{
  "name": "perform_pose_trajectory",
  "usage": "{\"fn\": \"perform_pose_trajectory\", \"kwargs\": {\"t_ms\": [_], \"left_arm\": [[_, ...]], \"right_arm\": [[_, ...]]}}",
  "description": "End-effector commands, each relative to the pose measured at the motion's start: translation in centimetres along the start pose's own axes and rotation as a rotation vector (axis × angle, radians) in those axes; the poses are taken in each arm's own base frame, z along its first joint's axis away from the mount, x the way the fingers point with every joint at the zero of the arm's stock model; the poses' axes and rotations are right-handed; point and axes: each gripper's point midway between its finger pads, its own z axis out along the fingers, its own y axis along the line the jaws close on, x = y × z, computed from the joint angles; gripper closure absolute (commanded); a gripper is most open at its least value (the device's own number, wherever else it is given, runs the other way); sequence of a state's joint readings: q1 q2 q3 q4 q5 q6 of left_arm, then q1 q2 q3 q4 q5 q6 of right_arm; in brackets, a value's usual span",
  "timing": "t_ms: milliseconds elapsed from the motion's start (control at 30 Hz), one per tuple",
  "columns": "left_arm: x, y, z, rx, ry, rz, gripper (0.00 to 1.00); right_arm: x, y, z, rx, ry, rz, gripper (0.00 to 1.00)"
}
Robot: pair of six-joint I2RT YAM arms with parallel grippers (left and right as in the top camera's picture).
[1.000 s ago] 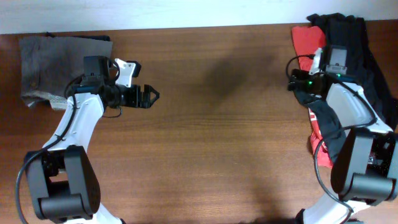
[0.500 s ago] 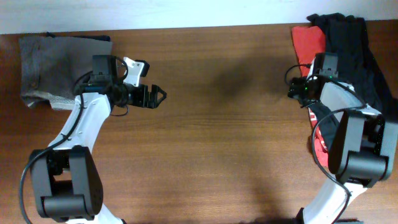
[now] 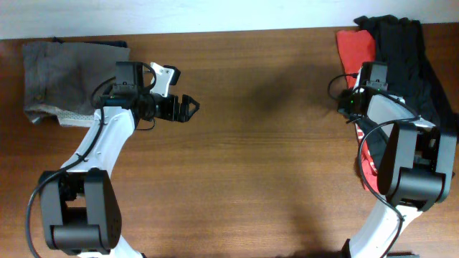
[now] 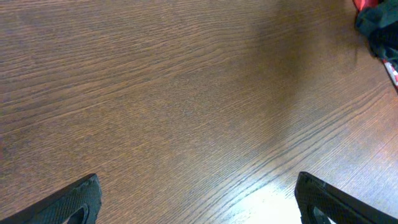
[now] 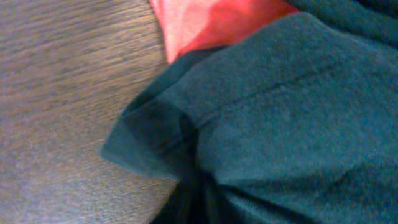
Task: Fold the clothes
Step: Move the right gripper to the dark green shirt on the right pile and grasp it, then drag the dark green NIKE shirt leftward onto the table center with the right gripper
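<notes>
Wooden table, rumpled black-and-red clothes

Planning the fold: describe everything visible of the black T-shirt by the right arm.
The black T-shirt is soft matte knit, crumpled in the heap at the table's right edge, lying over the red T-shirt that shows at its left. In the right wrist view a seamed edge flops onto bare wood and puckers toward the shut right gripper, which seems to pinch it. No print shows.

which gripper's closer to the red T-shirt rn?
Right. The right gripper is shut on the black T-shirt beside the red T-shirt; the left gripper is open over the table, far across.
</notes>
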State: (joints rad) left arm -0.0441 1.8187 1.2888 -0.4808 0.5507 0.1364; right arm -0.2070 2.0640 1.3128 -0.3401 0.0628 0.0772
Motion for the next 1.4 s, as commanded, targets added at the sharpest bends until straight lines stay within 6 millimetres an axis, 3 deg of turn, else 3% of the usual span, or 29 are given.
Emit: {"fn": "perform_pose_trajectory", "kwargs": {"t_ms": [0, 133, 267, 467, 533, 700, 867, 1000, 1200, 1367], "left_arm": [[-1.0, -0.1, -0.2, 0.001, -0.021, 0.002, 0.01], [-1.0, -0.1, -0.2, 0.001, -0.021, 0.002, 0.02], [-1.5, -0.1, -0.2, -0.001, -0.04, 0.013, 0.09], [-3.3, -0.2, -0.8, -0.007, -0.086, 0.041, 0.11], [-4.5, -0.3, -1.4, -0.011, -0.111, 0.056, 0.18], [-8.1, -1.2, -3.5, -0.021, -0.193, 0.101, 0.22], [-11.6, -2.2, -7.2, -0.043, -0.294, 0.153, 0.22], [-13.2, -1.8, -10.9, -0.083, -0.37, 0.166, 0.23], [-13.3, 2.2, -16.2, -0.186, -0.441, 0.112, 0.23], [-11.8, 5.4, -17.9, -0.238, -0.424, 0.034, 0.23]], "right_arm": [[-0.7, -0.1, 0.1, -0.001, -0.011, 0.009, 0.96], [-1.5, 0.0, -0.8, -0.003, -0.034, 0.01, 0.96], [-3.5, 0.1, -3.4, -0.018, -0.089, -0.003, 0.96], [-7.3, 2.7, -10.8, -0.174, -0.209, -0.075, 0.96], [-8.0, 4.0, -13.6, -0.238, -0.242, -0.092, 0.96], [-8.2, 8.1, -19.1, -0.356, -0.304, -0.175, 0.96], [-6.4, 15.0, -22.8, -0.475, -0.331, -0.3, 0.96], [-3.4, 21.7, -24.7, -0.578, -0.309, -0.404, 0.96], [1.9, 31.5, -29.2, -0.746, -0.346, -0.578, 0.96], [6.8, 37.2, -31.8, -0.833, -0.363, -0.699, 0.96]]}}
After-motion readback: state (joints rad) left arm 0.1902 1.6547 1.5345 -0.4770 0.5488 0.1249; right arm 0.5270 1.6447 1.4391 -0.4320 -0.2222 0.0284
